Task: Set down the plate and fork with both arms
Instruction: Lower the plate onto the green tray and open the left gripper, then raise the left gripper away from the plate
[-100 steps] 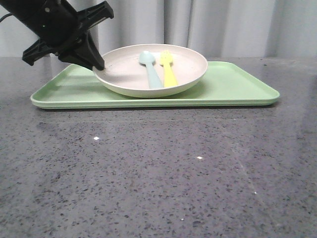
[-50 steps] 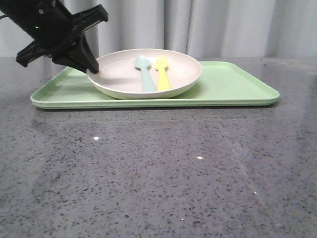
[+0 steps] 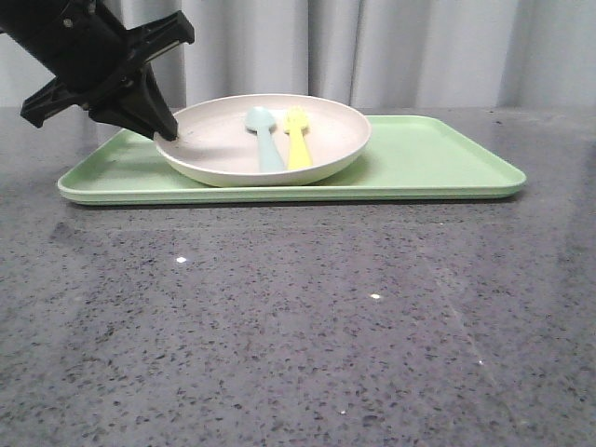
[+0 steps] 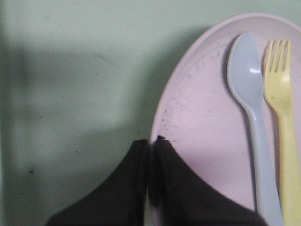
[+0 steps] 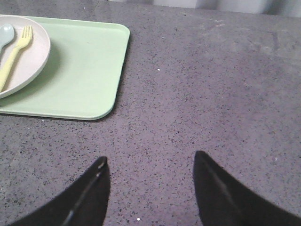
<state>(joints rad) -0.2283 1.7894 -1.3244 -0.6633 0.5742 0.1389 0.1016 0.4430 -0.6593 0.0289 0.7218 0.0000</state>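
The near part of the grey speckled desk (image 3: 307,317) carries nothing but its own flecks. The right end effector (image 5: 149,188) hangs over bare desk surface toward the right side, its two dark fingers spread wide and holding nothing; the tray's right end lies beyond it, well apart.

Farther back, toward the far edge of the desk, lies one rectangular light green tray (image 3: 438,158), its long axis running left to right along that edge. One plate (image 3: 223,154) sits over the tray's left half, round and pale pinkish-beige. The left end effector (image 3: 166,137) meets the plate at its left rim: in the left wrist view the two black fingers (image 4: 178,188) are pressed close, one outside the rim and one inside, pinching the plate's edge between them. From the front the plate's left side looks slightly raised off the tray, though whether it is clear of the tray I cannot tell.

Inside the plate, right of the pinched rim and apart from the fingers, lie one pale blue spoon (image 3: 264,140) and one fork (image 3: 298,142), side by side and just about touching. The fork is the right-hand one, bright yellow, its long axis running near to far, tines toward the far edge of the desk and handle toward the near edge. The spoon lies parallel, bowl to the far side.
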